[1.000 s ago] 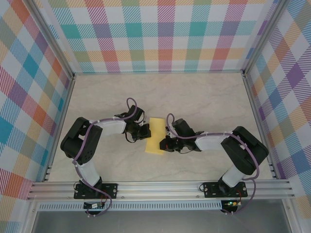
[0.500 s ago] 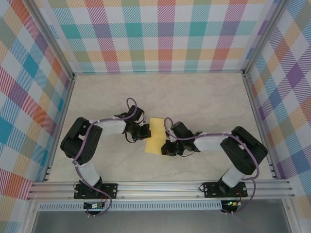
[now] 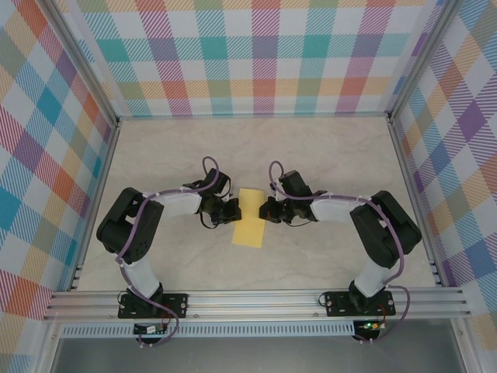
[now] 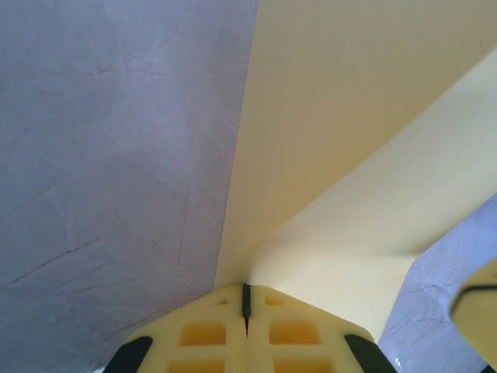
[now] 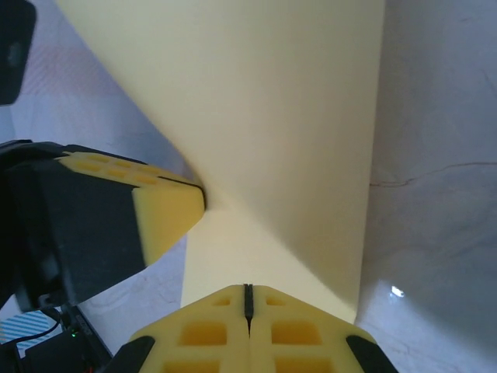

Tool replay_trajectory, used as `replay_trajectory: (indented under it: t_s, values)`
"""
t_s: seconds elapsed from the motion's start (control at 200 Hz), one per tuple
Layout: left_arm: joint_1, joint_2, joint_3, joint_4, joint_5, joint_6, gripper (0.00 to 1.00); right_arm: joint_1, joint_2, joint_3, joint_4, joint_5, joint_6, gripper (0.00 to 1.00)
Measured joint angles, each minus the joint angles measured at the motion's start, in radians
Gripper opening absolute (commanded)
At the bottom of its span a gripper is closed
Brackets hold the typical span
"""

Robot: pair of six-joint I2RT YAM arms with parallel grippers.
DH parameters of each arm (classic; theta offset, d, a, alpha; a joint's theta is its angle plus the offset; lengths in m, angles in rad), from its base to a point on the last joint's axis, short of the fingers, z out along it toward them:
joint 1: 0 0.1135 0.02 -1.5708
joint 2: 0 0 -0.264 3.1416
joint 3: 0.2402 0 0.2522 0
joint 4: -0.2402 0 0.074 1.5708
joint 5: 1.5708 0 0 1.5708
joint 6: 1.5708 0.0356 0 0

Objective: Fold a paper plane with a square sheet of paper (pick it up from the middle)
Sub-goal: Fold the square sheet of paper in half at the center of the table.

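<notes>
Item: folded square sheet of paper (image 3: 250,219), long axis near-to-far, mid-worktop (image 3: 326,155); clenched left gripper (image 3: 232,211) and right gripper (image 3: 267,210) touch its opposite long edges.

The square sheet of paper (image 3: 250,218), pale yellow and apparently folded into a narrow strip, lies slightly askew mid-counter (image 3: 326,155), one layer lifted off another.

Both arms have black joint housings and white link covers; the left arm (image 3: 124,229) and the right arm (image 3: 386,233) each stand on a black base plate (image 3: 153,305). A purple cable (image 3: 206,166) loops along each arm. The left tool (image 4: 246,299) and right tool (image 5: 248,299) carry pale-yellow fingers (image 5: 206,336) with rectangular pockets and black trim at the outer corners.
</notes>
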Motion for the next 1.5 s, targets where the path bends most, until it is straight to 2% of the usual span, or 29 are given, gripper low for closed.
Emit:
replay_trajectory:
  t_s: [0.315,0.575,0.905,1.16,1.5]
  values:
    - [0.000,0.002,0.000,0.000,0.000,0.001,0.00,-0.012,0.072,-0.022,0.039,-0.002,-0.015,0.05]
    - [0.000,0.002,0.000,0.000,0.000,0.001,0.00,-0.016,0.065,-0.025,0.047,-0.015,-0.015,0.05]
    - [0.000,0.002,0.000,0.000,0.000,0.003,0.00,-0.043,0.070,0.071,0.026,-0.024,-0.029,0.05]
    - [0.000,0.002,0.000,0.000,0.000,0.003,0.00,-0.060,0.150,0.073,0.030,-0.031,-0.038,0.05]
    - [0.000,0.003,0.000,0.000,0.000,0.003,0.00,-0.068,0.152,0.104,-0.003,-0.047,-0.043,0.05]
